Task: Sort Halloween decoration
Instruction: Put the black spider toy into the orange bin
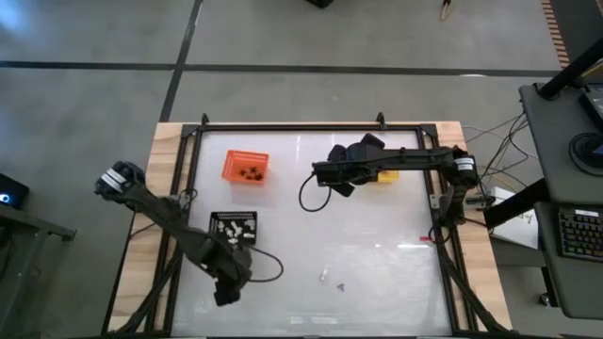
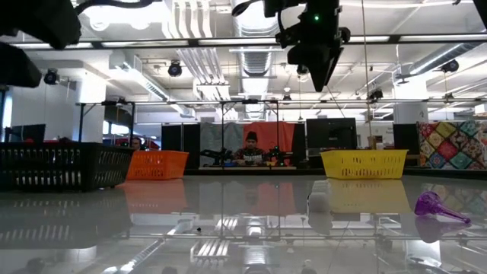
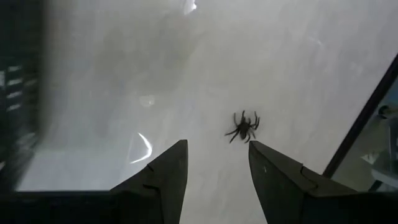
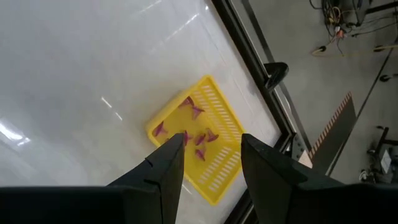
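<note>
Black spider (image 3: pixel 244 127) on table beyond left hand (image 3: pixel 214 163), open, empty; right hand (image 4: pixel 210 151) open above yellow tray (image 4: pixel 217 163).

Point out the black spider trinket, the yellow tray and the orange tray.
black spider trinket (image 3: pixel 244 127), left wrist view, its body.
yellow tray (image 4: pixel 225 167), right wrist view, slatted wall.
orange tray (image 1: pixel 232 162), high view, its left rim.

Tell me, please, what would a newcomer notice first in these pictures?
Probably the three coloured trays on the white table: the orange tray at the back left, the black tray in front of it, and the yellow tray under the open right gripper. Next, a black spider just ahead of the open left gripper.
</note>
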